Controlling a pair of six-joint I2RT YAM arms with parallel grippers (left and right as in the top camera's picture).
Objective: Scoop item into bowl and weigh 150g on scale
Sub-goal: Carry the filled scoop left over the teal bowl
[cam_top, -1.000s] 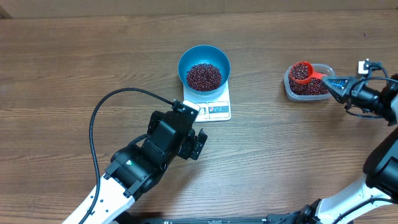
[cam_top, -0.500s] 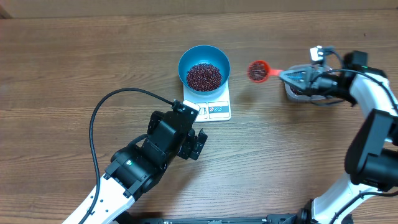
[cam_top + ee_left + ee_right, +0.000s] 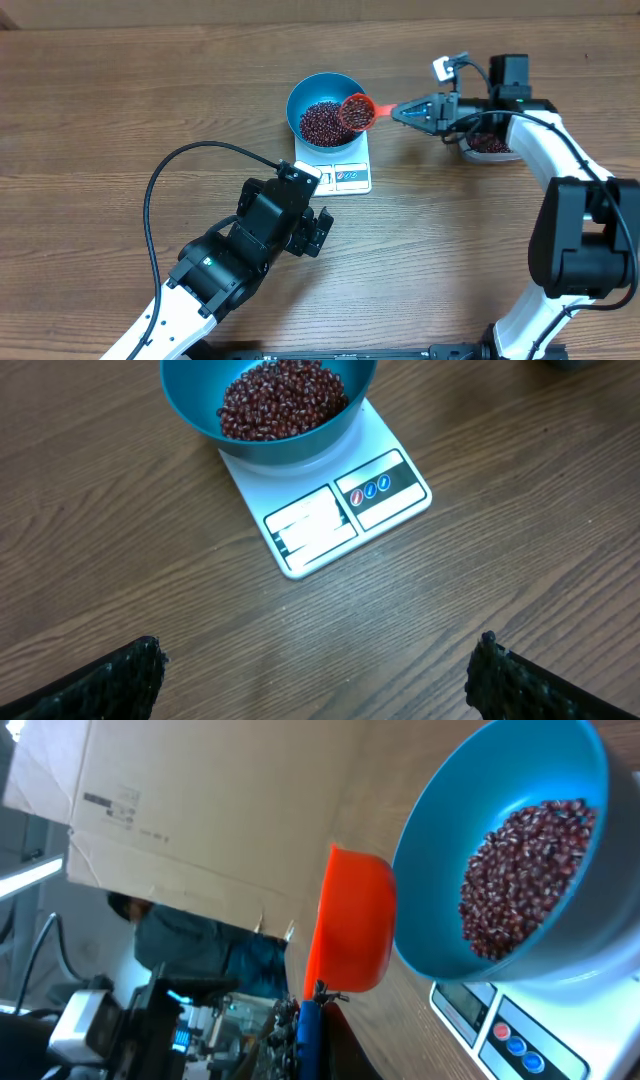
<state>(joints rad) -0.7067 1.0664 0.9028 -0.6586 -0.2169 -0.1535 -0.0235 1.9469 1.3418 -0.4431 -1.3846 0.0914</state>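
The blue bowl stands on the white scale and holds a heap of dark red beans. A red scoop filled with beans hangs over the bowl's right rim, and my right gripper is shut on its handle. In the right wrist view the scoop is seen from the side next to the bowl; the fingers clamp the handle. My left gripper is open above bare table, in front of the scale and bowl.
A clear plastic tub with more beans sits right of the scale, partly under my right arm. A black cable loops over the table from my left arm. Bare wood lies around the scale.
My right gripper has carried the filled scoop leftwards from the clear tub to above the bowl's right rim. The left arm has not moved.
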